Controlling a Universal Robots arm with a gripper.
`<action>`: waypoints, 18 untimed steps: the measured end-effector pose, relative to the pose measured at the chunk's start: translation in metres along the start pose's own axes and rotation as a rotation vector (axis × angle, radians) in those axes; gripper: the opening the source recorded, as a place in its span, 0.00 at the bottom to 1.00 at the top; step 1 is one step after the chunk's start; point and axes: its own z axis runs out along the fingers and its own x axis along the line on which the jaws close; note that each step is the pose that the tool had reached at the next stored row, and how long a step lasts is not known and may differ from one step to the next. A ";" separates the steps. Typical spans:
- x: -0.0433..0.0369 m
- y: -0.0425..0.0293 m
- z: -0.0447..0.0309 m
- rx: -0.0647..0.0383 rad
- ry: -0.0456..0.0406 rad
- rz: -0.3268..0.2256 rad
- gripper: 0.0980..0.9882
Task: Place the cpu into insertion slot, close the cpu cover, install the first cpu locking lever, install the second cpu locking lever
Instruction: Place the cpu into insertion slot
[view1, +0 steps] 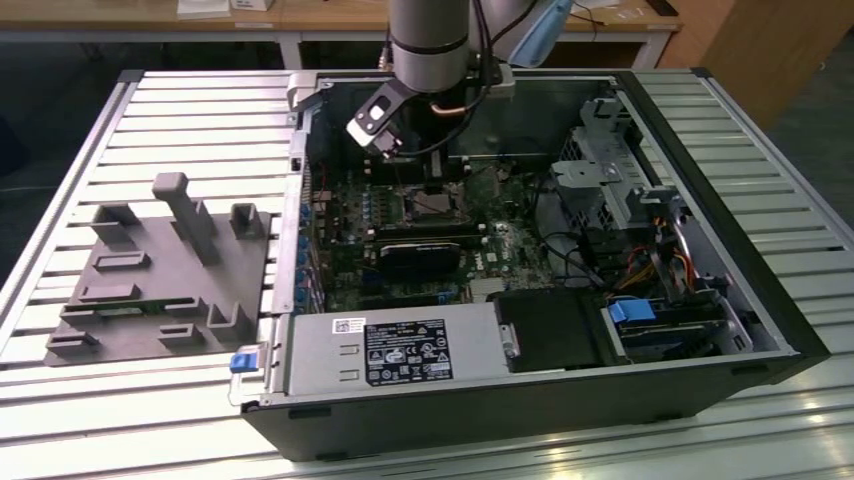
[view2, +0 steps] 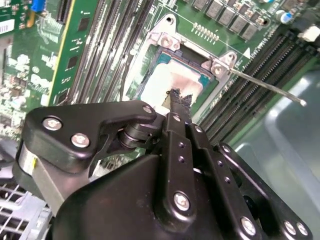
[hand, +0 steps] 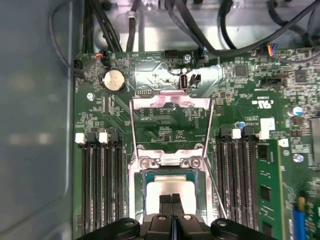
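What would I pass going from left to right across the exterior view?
Grey block tray → insertion slot → metal drive cage → black case wall.

cpu (hand: 155, 192) partly behind fingers (hand: 166, 203)

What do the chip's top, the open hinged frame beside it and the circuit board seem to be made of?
Chip: top looks like dull metal, pale grey with a soft glare.
Frame: thin silvery sheet metal, probably steel, with bright bent edges.
Board: likely green-coated laminate, matt, with fine printed tracks.
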 end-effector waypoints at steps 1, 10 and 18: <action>0.0001 0.0003 -0.0029 0.000 0.0001 0.000 0.00; 0.0005 0.0024 -0.0269 0.000 -0.0005 0.000 0.00; 0.0005 0.0025 -0.0280 0.000 -0.0006 0.000 0.00</action>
